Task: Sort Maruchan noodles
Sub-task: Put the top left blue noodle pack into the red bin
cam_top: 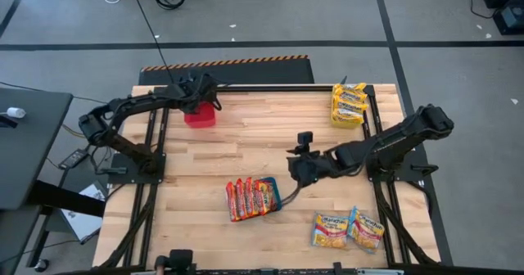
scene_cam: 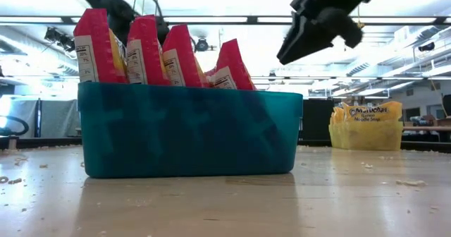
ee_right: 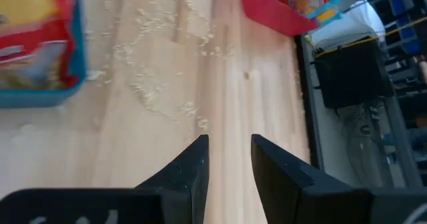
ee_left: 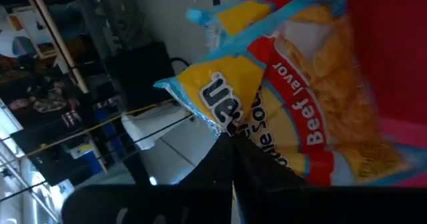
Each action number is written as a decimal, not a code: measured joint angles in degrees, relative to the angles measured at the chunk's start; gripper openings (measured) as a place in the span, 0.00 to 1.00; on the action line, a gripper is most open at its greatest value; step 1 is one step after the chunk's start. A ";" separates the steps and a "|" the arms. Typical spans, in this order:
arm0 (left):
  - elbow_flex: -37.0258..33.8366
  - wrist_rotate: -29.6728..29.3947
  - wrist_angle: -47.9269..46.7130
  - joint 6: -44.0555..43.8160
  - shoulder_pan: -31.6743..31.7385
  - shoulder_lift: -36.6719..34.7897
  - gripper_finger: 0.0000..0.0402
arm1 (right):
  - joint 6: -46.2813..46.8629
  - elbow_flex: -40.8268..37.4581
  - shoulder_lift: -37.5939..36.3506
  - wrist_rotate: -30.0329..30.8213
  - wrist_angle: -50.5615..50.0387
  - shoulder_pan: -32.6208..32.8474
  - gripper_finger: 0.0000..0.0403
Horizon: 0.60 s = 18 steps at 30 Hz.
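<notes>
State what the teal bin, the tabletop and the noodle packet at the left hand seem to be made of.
Teal bin: probably moulded plastic, slightly translucent, smooth walls with a soft sheen.
Tabletop: wood, pale planks with visible seams and grain, unvarnished-looking.
Noodle packet: thin glossy plastic film, crinkled, printed. The left hand is over the red bin.

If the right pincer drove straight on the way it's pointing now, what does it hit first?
Probably bare table: the right pincer, open and empty, looks across wood with only crumbs ahead. The red bin lies farther on, slightly off that line, so whether it would be met is unclear.
</notes>
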 joint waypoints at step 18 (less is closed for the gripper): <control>-6.71 8.10 14.14 8.96 -1.80 0.04 0.05 | 2.39 -1.32 -0.04 -2.06 2.57 2.60 0.29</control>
